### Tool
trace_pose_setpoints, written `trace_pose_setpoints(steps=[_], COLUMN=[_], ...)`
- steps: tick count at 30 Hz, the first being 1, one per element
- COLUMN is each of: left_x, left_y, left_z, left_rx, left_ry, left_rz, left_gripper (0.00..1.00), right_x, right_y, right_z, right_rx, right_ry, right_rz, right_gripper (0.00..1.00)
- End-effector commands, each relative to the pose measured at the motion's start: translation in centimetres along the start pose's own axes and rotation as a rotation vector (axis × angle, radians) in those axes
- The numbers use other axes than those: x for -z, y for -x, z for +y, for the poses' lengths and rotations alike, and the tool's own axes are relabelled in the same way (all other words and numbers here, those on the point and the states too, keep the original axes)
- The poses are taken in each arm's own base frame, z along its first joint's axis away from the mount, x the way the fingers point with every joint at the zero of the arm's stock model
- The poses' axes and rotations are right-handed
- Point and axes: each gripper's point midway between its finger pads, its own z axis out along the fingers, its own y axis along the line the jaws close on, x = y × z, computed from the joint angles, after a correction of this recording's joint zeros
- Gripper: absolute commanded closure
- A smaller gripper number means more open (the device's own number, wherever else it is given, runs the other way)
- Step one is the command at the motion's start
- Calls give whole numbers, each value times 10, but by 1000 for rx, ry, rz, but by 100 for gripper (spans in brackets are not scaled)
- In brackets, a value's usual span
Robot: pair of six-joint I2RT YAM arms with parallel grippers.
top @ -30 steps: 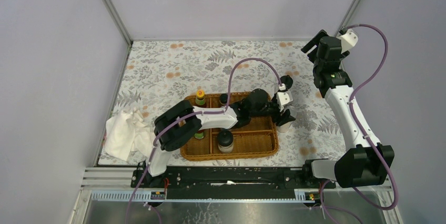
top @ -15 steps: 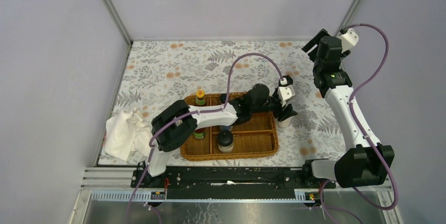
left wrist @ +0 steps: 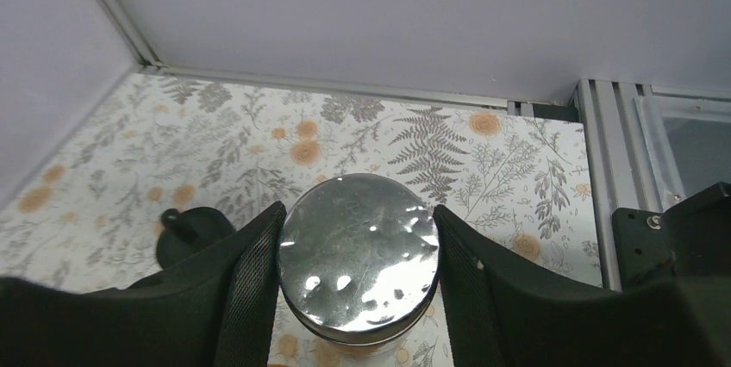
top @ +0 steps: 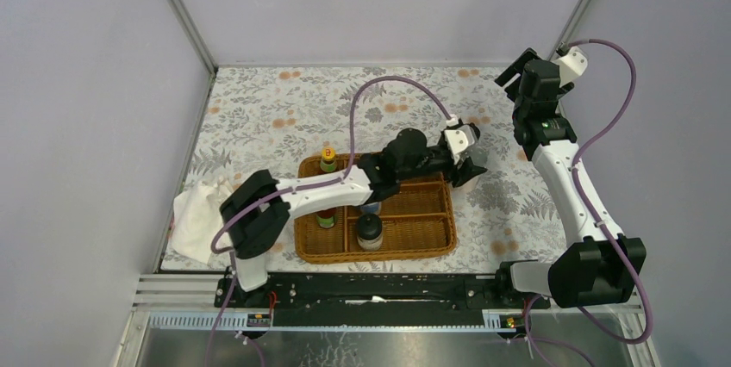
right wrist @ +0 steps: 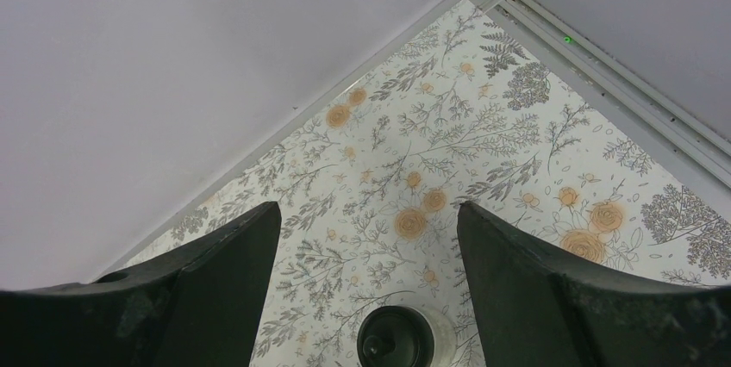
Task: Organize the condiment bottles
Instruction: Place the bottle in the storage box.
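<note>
Silver-lidded shaker (left wrist: 358, 251): round mirror-finish lid, lightly dimpled, pale body barely showing under it. Left gripper (top: 464, 160) is clamped on it, one finger against each side of the lid, centre-right of the top view, just past the right rim of the wicker basket (top: 431, 251). Yellow-capped bottle (top: 328, 160) and black-capped jar (top: 369, 229) stand in the basket. Right gripper (right wrist: 366, 212) sits upper right, jaws apart, empty.

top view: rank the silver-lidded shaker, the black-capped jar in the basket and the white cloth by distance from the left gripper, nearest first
1. silver-lidded shaker: between the fingers of the left gripper, just right of the basket.
2. black-capped jar: inside the basket, on its near side, to the gripper's left.
3. white cloth: at the table's left edge, beyond the basket.
</note>
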Motion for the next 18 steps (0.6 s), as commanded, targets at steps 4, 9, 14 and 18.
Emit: trace_pose_setpoints(steps=[4,9,14,18], left_x=[36,51,61,65], left_y=[58,53,46,39], left_z=[15,20,25,29], left_rx=[-82,-80,-71,-62], left_ry=[119,171,218,251], left_rz=[-138,-134,-133,-121], left_gripper=[100,100,100,100], right_x=[10,9,8,7], right_y=[28,24,23,22], right_z=[8,11,12,12], right_rx=[-30,-36,-36,-34], right_ry=[34,52,56,58], right_rz=[-78,-67,-65,-61], right_gripper=[18,19,19,19])
